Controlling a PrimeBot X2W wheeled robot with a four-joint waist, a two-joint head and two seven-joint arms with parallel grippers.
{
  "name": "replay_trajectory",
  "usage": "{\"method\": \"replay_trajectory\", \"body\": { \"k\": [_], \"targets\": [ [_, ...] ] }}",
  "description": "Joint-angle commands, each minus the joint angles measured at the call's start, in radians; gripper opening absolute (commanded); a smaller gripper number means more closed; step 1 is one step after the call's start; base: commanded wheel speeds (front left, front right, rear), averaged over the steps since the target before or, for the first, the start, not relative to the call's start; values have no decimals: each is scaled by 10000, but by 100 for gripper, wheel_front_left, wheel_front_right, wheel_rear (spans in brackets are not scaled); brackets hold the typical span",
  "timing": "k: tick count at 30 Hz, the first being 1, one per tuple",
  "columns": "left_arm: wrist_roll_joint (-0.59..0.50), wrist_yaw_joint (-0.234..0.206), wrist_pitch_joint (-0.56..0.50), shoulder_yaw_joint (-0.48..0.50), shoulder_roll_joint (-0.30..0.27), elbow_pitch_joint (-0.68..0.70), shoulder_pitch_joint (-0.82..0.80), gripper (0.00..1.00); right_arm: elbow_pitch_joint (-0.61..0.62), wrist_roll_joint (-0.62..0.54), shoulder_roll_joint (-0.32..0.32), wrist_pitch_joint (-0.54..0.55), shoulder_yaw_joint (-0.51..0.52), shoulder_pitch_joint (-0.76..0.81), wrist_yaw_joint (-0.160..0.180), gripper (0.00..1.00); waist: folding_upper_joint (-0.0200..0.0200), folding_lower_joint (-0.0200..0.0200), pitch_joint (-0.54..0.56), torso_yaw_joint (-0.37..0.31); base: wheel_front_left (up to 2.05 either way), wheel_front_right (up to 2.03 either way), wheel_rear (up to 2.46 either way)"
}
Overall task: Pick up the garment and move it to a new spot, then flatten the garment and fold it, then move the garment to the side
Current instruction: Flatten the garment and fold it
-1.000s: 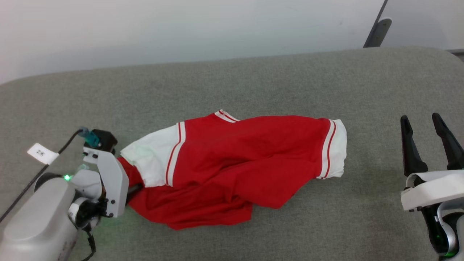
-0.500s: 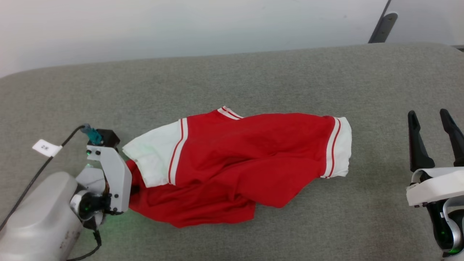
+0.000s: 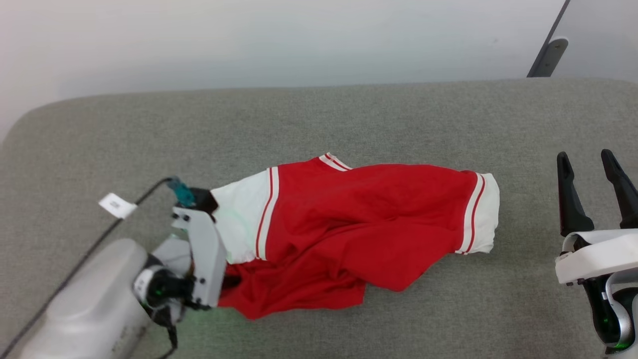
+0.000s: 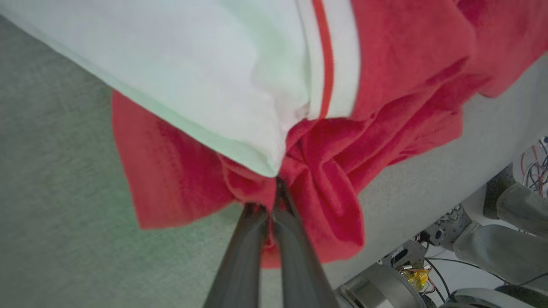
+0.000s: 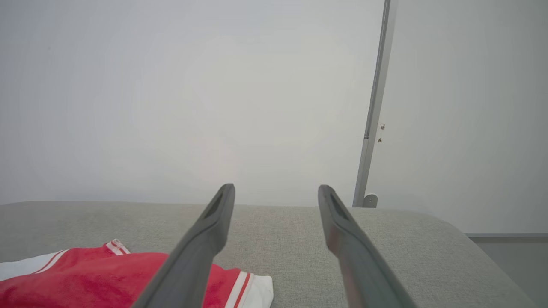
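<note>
The garment (image 3: 359, 229), a red jersey with white sleeves and red-and-white striped trim, lies crumpled across the middle of the grey cushioned surface (image 3: 349, 124). My left gripper (image 3: 230, 281) is at the garment's lower left edge, under the white sleeve. In the left wrist view its fingers (image 4: 274, 201) are shut on a bunched fold of the red fabric (image 4: 325, 184). My right gripper (image 3: 593, 164) stands open to the right of the garment, apart from it, with nothing between its fingers. The right wrist view shows that gripper (image 5: 276, 188) above the surface, with the garment (image 5: 85, 278) at lower left.
A pale wall rises behind the surface, with a grey door frame (image 3: 548, 55) at the top right. A black cable with a white tag (image 3: 117, 205) runs to my left wrist. Beyond the surface's near edge are the robot's base and wiring (image 4: 471, 256).
My left gripper has shut on the garment's left edge and moved to the right with it, bunching that side. The head view has shifted. The right gripper stays open.
</note>
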State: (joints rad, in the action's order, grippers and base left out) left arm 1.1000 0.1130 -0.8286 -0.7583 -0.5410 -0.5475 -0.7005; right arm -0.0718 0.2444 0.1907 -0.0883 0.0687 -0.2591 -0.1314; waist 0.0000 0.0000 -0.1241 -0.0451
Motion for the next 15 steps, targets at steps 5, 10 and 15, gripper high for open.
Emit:
{"method": "replay_trajectory", "body": {
  "k": [5,10,15],
  "targets": [
    [-74,-379,-342,-349,-55,1296,694,0,63,-22,3,-3,-30,150,15,100,0,0,202,91,0,0,0],
    [-44,-637,-481,-543,-87,2187,1137,0,112,-12,7,11,-15,284,15,100,0,0,291,105,0,0,0],
    [-56,-969,-456,-708,-149,3164,1711,0,228,15,-26,44,53,350,15,100,0,0,321,85,0,0,0]
  ]
}}
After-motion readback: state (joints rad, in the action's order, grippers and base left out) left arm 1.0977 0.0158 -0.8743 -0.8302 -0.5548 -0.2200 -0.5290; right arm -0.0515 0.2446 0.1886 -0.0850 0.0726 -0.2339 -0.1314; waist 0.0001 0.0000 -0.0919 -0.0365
